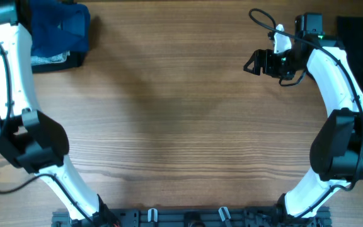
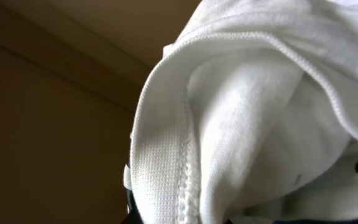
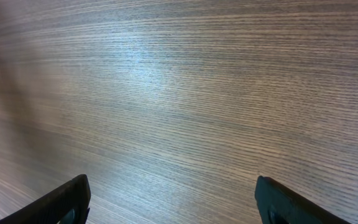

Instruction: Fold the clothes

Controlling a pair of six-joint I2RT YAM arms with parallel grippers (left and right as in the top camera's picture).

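Two white-and-black robot arms reach over a brown wood-grain counter [image 1: 169,126] in the overhead view. The left arm [image 1: 8,75] runs up to the far left corner. There a crumpled blue cloth garment [image 1: 58,25] lies heaped on the counter, with a pale cloth layer [image 1: 49,58] showing at its near edge. The left hand sits at the frame's edge there, and its fingers cannot be made out. The right arm [image 1: 333,82] bends toward the far right, and the right hand [image 1: 252,62] hangs over bare wood with its fingers apart, gripping nothing. A limp black garment [image 1: 358,28] lies at the far right corner, beside that arm.

In the left wrist view, white knit cloth [image 2: 260,124] with a stitched hem hangs right against the lens. It fills most of the picture, with a blurred tan background at left. The left hand's fingers are hidden behind it. They are drawn together, but whether cloth sits between them cannot be told.

In the right wrist view, the right hand's two dark fingertips [image 3: 67,202] stand wide apart at the bottom corners. Only the counter's wood grain shows between and beyond them.
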